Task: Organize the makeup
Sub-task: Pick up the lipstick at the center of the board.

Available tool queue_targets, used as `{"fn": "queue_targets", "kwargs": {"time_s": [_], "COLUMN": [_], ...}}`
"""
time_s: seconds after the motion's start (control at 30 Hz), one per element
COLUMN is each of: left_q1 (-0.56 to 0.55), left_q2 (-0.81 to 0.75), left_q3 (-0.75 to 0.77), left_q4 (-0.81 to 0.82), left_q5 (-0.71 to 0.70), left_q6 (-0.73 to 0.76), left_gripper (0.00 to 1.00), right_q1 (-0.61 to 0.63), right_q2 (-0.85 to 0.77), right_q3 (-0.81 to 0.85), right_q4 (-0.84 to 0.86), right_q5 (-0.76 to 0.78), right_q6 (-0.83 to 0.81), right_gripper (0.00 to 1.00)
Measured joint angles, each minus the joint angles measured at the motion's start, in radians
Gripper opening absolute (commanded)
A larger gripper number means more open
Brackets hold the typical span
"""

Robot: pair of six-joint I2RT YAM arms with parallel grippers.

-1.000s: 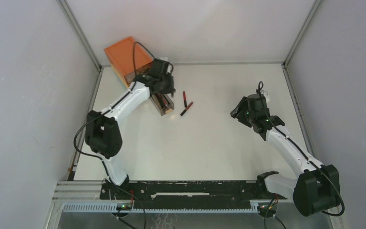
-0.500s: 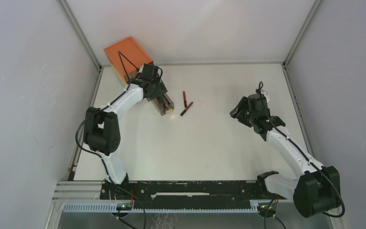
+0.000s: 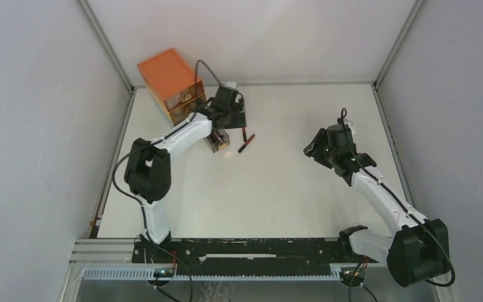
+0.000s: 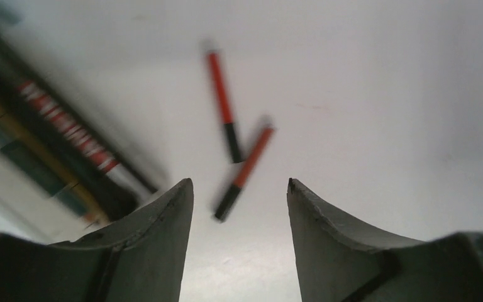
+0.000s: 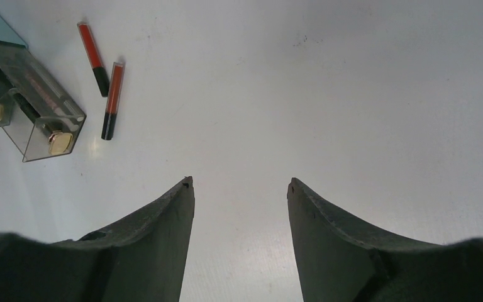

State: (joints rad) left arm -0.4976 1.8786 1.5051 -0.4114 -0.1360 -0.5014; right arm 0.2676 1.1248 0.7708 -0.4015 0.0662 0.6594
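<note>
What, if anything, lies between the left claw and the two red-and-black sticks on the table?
Nothing visible: the open left claw looks straight at the red-and-black sticks; the clear drawer lies off to one side.

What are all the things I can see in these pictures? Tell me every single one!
orange box: one, orange, far left corner of the table
clear drawer: one, see-through with a gold knob, pulled out of the bottom of the orange box
makeup in the drawer: a few long pieces, dark and striped, too blurry to count
red-and-black sticks: two, red with black ends, lying close together on the table right of the clear drawer
table: one, white, under everything
left gripper: one, dark grey, open, above the red-and-black sticks
right gripper: one, dark grey, open, over bare table on the right side
</note>
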Motion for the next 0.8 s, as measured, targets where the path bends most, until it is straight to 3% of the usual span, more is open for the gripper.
{"fn": "queue_targets", "kwargs": {"time_s": [0.27,0.47,0.8], "left_q1": [-0.135,-0.142,-0.158], "left_q2": [0.222,0.311,0.314], "left_q3": [0.223,0.229,0.225], "left_q4": [-0.050,-0.126,-0.152], "left_q5": [0.045,0.022,-0.042], "left_q6": [0.196,0.282,0.327], "left_gripper": [0.56,0.56,0.51], "right_q1": [0.000,0.000,0.000], "right_q2": [-0.026,-0.030,-0.023], "right_q3": [-0.019,-0.023,-0.025], "right_q4": [-0.016,-0.023,-0.020], "right_q5": [0.006,0.008,0.003], "right_q6": [-0.001,-0.002,-0.002], "right_gripper": [0.64,0.63,0.63]}}
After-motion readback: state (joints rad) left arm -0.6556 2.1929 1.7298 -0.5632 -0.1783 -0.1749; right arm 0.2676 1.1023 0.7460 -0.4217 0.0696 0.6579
